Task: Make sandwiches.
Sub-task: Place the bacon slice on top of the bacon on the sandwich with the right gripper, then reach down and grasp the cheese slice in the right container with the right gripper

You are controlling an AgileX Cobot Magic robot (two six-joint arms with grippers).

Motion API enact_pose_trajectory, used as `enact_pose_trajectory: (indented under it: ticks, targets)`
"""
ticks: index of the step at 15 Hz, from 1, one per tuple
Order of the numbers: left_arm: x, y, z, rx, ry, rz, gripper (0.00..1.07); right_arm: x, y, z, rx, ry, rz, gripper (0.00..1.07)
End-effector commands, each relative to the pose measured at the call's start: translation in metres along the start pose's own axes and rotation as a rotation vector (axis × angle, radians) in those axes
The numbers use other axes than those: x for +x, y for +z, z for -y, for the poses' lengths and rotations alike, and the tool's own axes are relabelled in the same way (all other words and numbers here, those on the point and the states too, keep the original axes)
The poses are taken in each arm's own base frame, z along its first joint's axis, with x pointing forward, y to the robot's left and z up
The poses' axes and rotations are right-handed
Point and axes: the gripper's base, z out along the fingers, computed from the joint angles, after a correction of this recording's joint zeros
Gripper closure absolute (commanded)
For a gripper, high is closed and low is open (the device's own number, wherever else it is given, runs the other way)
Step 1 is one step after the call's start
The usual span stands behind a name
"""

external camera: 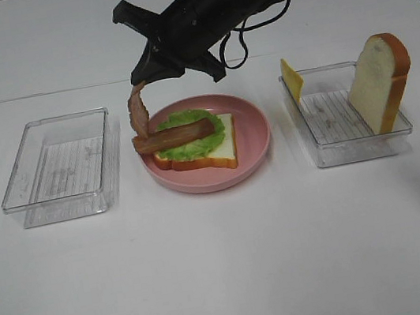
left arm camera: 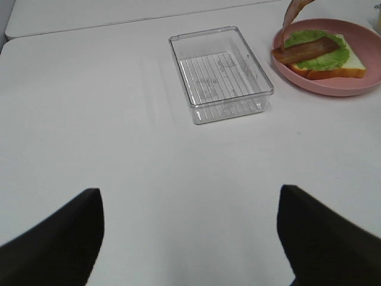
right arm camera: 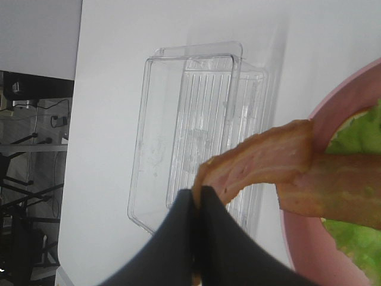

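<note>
Pink plastic marks the middle of my high view: the round plate [external camera: 257, 122] sits on the white desk [external camera: 227, 266] between two clear containers. On it lies a bread slice [external camera: 222, 150] topped with a green lettuce leaf [external camera: 182, 119], and one bacon strip [external camera: 175, 137] lies across the leaf. My right fingers [right arm camera: 172, 238] are clenched on the top end of a second bacon strip [external camera: 137, 111], which hangs curved from them above the plate's left rim. Its lower end meets the left end of the lying strip, though I cannot tell whether they truly touch. The right arm reaches across from the right side of the desk. My left fingers [left arm camera: 59, 238] are spread wide and grasp nothing, hovering over the desk well apart from the left container [external camera: 66, 209], which stands just beside the plate. In the right container [external camera: 353, 153] a second bread slice [external camera: 374, 83] stands upright at the right end, and a yellow cheese slice [external camera: 292, 79] leans at the left end.
</note>
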Motion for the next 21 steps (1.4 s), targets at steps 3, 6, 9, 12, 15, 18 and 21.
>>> enact_pose_trajectory:
  ticks: [3,6,9,12,15,18,21]
  targets:
    - [0.000,0.000,0.001,0.011,-0.005,0.010,0.30,-0.005,-0.015,0.023,0.131,0.063,-0.050,1.07]
    - [0.000,0.000,0.001,0.011,-0.005,0.010,0.30,0.000,-0.018,0.035,0.269,0.054,-0.101,1.07]
    - [0.000,0.000,0.001,0.011,-0.005,0.010,0.30,0.003,-0.021,0.043,0.359,0.033,-0.131,0.96]
    - [0.000,0.000,0.001,0.011,-0.005,0.010,0.30,0.003,-0.023,0.048,0.423,0.025,-0.142,0.73]
    - [0.000,0.000,0.001,0.011,-0.005,0.010,0.30,0.004,-0.028,0.047,0.442,0.005,-0.158,0.45]
    - [0.000,0.000,0.001,0.011,-0.005,0.010,0.30,0.002,-0.043,0.038,0.479,-0.068,-0.147,0.40]
    - [0.000,0.000,0.001,0.011,-0.005,0.010,0.30,-0.006,-0.094,0.013,0.628,-0.247,-0.054,0.40]
